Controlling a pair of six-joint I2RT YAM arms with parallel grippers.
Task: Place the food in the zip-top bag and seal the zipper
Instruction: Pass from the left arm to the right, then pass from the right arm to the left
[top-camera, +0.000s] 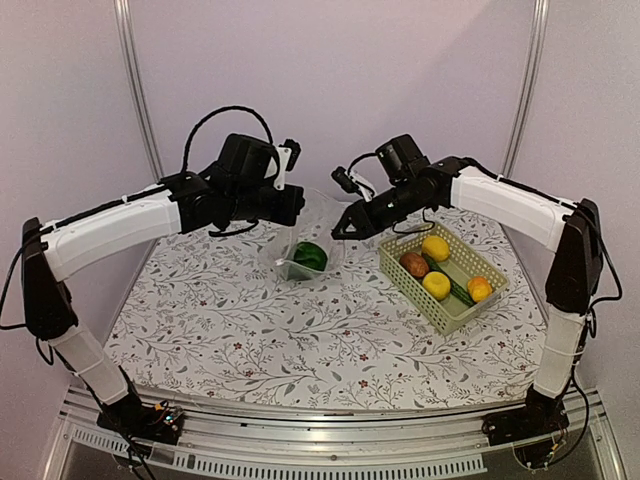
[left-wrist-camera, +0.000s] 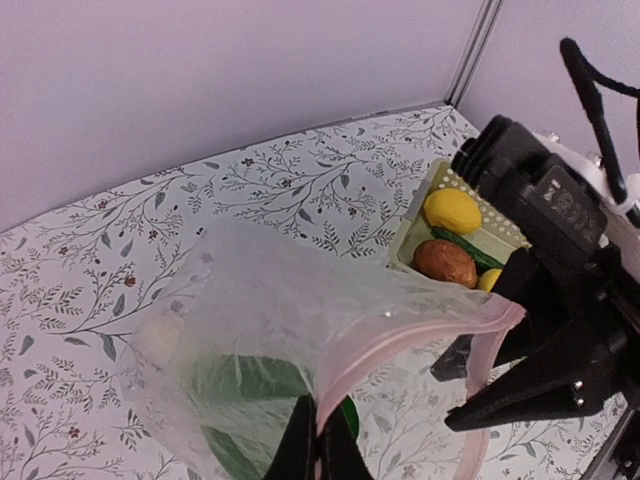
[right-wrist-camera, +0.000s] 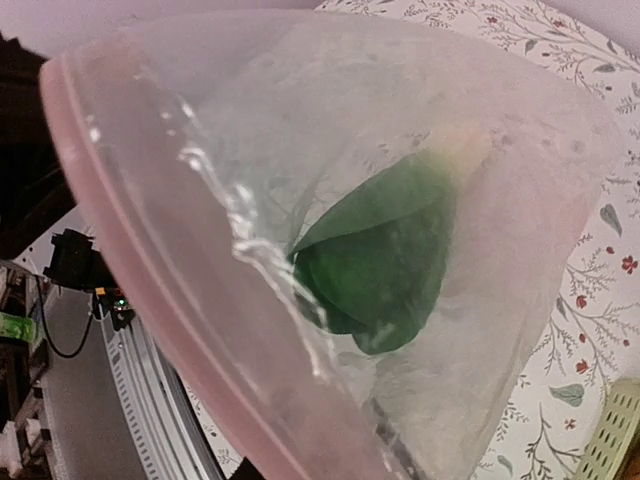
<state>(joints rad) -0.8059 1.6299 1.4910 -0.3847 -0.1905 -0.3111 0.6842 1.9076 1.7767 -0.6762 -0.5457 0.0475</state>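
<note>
We hold the zipper (left-wrist-camera: 400, 345) clamped in our left gripper (left-wrist-camera: 320, 428); opposite it, the right gripper (top-camera: 336, 230) does not grip yet, and we cannot tell if it is closing.

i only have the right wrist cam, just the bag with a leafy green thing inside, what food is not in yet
Observer: five pieces lie in the green basket: two yellow fruits, a reddish-brown one, an orange piece and a cucumber.
Operator: and the left side
Observer: the left gripper is shut on the zipper.
Operator: where is mine then
Observer: the right gripper has its fingers apart, one on each side of that pink strip.
</note>
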